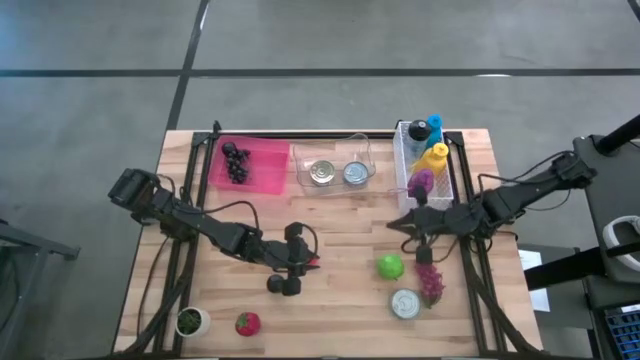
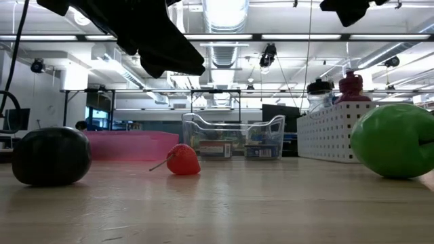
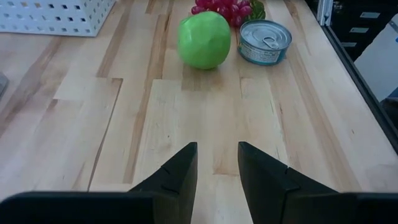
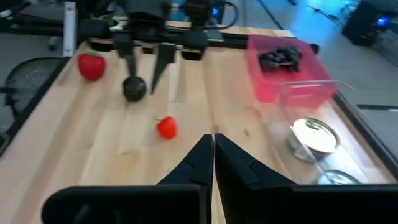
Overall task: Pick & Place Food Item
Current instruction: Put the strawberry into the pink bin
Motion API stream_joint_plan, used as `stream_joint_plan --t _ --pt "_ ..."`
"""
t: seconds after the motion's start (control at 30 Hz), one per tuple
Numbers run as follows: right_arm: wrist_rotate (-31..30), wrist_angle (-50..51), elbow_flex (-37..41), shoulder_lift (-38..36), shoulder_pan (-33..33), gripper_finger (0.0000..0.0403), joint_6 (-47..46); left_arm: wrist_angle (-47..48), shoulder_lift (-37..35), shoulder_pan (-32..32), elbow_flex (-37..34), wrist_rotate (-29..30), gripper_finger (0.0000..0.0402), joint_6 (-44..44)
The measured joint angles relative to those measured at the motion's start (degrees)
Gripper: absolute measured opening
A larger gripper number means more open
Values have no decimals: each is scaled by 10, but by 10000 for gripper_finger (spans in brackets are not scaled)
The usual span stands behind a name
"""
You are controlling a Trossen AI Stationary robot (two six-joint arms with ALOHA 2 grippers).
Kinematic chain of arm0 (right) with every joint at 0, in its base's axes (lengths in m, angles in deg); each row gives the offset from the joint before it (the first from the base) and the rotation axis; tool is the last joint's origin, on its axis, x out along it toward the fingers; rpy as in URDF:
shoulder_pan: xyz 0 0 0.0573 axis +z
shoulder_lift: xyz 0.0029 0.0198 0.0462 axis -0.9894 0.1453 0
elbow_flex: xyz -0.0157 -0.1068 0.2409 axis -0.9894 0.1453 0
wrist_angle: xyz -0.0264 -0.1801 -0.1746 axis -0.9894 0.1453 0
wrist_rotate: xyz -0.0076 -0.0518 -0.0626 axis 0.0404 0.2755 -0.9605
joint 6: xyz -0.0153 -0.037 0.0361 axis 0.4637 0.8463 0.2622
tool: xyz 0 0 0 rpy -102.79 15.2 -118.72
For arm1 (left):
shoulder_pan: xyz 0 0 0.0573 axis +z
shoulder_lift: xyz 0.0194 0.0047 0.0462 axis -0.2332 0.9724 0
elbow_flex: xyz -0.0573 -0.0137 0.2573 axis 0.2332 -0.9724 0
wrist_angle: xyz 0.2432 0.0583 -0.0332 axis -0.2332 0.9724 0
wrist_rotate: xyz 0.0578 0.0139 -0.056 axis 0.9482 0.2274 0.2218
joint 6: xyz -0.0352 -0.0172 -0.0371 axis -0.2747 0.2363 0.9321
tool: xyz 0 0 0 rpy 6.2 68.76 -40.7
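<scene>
My left gripper [image 1: 300,262] [image 3: 217,168] hangs open above the table's middle, holding nothing; the right wrist view shows it [image 4: 144,65] from the front. Below and beside it lie a small red strawberry [image 1: 313,262] [image 2: 183,160] [image 4: 166,127] and a dark round fruit [image 1: 278,285] [image 2: 51,156] [image 4: 134,88], both resting on the wood. A green apple [image 1: 390,266] [image 3: 204,39] [image 2: 397,141] sits farther right. My right gripper [image 1: 398,225] [image 4: 213,152] is shut and empty, right of centre, in front of the white basket [image 1: 425,160].
A pink tray with dark grapes [image 1: 245,165] [image 4: 286,74] and a clear bin [image 1: 335,172] [image 2: 234,139] holding two cans stand along the far edge. A can [image 1: 405,303] [image 3: 265,42] and red grapes [image 1: 430,283] lie near the apple. A red fruit [image 1: 247,323] and small pot [image 1: 190,320] sit near-left.
</scene>
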State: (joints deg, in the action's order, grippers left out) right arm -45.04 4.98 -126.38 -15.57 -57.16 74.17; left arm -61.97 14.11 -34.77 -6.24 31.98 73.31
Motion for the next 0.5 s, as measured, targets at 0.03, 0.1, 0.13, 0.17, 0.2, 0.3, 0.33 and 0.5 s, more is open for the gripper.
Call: stream_joint_plan --t 0.03,0.1,0.13,0.17,0.2,0.3,0.33,0.5 --pt "2 0 0 4 6 8 1 1 0 0 0 0 122 0" --pt "13 1 1 11 16 8 3 0 0 0 0 0 122 -1" --pt "20 1 1 14 20 8 3 0 0 0 0 0 122 -7" --pt "29 0 1 17 24 8 4 0 0 0 0 0 122 -14" --pt "34 -2 1 20 27 8 4 -1 0 0 0 0 122 -24" --pt "44 -5 1 26 29 8 4 -3 0 0 0 0 122 -41" --pt "46 -6 1 27 29 8 4 -2 0 0 0 1 122 -42" --pt "45 -6 1 34 29 8 -1 2 0 0 0 1 122 -47"
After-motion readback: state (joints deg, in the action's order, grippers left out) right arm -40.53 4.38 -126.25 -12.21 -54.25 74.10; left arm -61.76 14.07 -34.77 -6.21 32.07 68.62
